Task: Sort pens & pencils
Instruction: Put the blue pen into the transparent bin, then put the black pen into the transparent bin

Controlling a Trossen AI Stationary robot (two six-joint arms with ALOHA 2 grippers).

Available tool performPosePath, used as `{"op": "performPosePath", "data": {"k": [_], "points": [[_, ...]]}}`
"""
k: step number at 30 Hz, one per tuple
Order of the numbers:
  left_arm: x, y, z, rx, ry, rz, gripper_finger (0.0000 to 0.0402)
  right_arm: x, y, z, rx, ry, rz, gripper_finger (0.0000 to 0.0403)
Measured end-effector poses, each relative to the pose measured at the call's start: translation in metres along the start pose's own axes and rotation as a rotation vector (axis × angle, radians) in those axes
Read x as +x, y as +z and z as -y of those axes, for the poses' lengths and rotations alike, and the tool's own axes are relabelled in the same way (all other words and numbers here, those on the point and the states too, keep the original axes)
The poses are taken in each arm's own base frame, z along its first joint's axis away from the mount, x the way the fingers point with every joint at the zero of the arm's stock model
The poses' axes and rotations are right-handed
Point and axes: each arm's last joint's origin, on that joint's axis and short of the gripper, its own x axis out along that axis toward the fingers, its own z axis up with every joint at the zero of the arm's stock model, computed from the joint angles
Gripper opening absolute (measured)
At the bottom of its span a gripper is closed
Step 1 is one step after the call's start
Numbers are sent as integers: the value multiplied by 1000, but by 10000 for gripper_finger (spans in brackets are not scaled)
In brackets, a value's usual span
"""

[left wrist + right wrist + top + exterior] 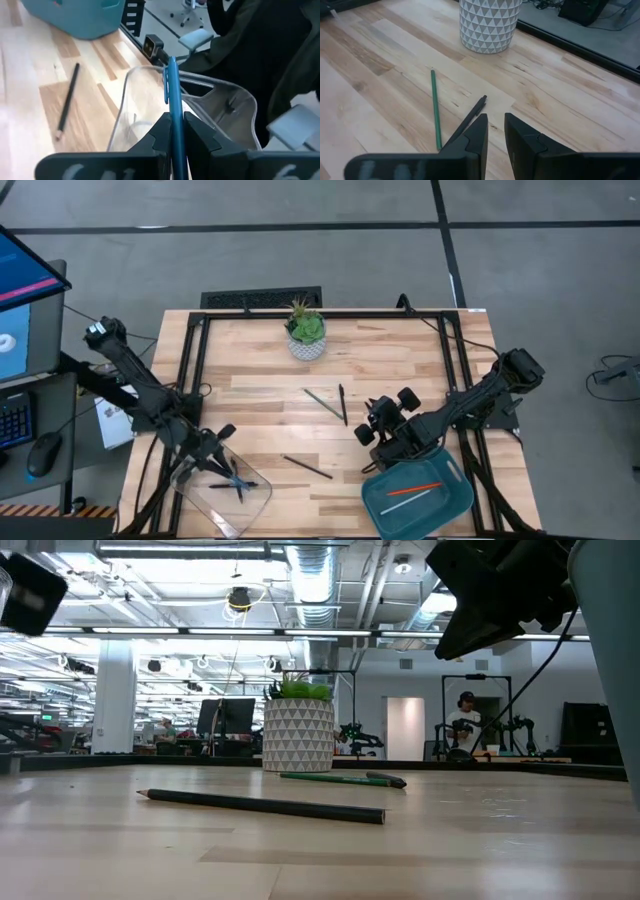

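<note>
So the left gripper (172, 131) is pinching a blue pen (171, 95) over the clear tray (230, 107) to drop it, while the right gripper (492, 131), slightly spread, lines up on the black pen (468, 120) on the desk (560, 100).

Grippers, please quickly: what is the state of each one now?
Left gripper: shut on a blue pen above the clear tray.
Right gripper: slightly open, holding nothing.

Planter (306, 338) at table (400, 350) rear – clear tray (205, 498) front left, bin (455, 505) front right.
</note>
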Motion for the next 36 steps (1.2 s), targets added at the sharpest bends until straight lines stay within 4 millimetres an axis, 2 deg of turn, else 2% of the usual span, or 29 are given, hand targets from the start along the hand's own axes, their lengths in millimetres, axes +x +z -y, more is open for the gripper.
{"op": "performPosePath", "data": {"k": [7,25,36], "points": [[3,-17,-5,-36,-36,70,18,0,0,0,1,0,0,87],[2,-15,-3,-54,-89,83,18,0,0,0,2,1,0,87],[3,-15,-4,-57,-50,96,56,0,0,0,2,1,0,87]]}}
